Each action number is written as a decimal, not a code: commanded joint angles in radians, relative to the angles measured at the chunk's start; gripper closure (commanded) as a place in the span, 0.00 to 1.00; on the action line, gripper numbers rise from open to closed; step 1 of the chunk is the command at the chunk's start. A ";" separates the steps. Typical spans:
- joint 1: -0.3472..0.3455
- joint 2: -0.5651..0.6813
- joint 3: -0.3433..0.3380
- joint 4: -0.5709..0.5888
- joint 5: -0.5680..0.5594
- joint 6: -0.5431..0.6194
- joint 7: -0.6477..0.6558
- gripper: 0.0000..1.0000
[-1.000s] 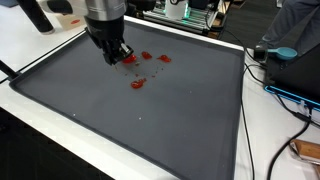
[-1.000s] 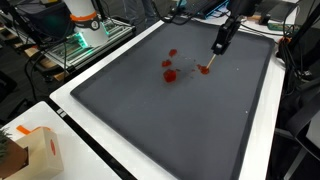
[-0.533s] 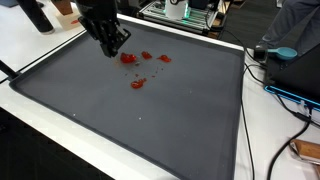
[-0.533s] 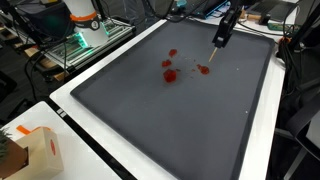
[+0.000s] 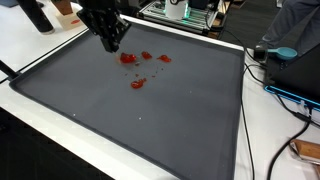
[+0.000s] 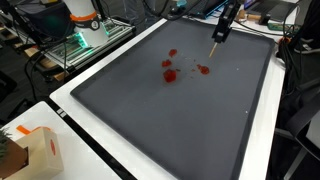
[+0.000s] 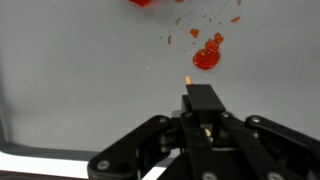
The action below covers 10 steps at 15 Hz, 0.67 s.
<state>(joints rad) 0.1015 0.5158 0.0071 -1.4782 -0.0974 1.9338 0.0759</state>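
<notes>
Upper left of frame: black claw (image 5: 113, 44) pinched shut, grasp contents unclear, hovering well above small red glossy blobs (image 5: 128, 58) on dark grey worktop mat (image 5: 150, 125).

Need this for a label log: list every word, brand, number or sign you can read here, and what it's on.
None can be read.
Box: an orange mark, too small to read.
Mat, red bits, hand: no text shows.
Gear behind the mat: too blurred to tell.
</notes>
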 commanded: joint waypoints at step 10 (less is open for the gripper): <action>-0.046 -0.017 0.019 -0.054 0.037 0.013 -0.098 0.97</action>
<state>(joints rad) 0.0957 0.5177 0.0073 -1.4806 -0.0962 1.9338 0.0547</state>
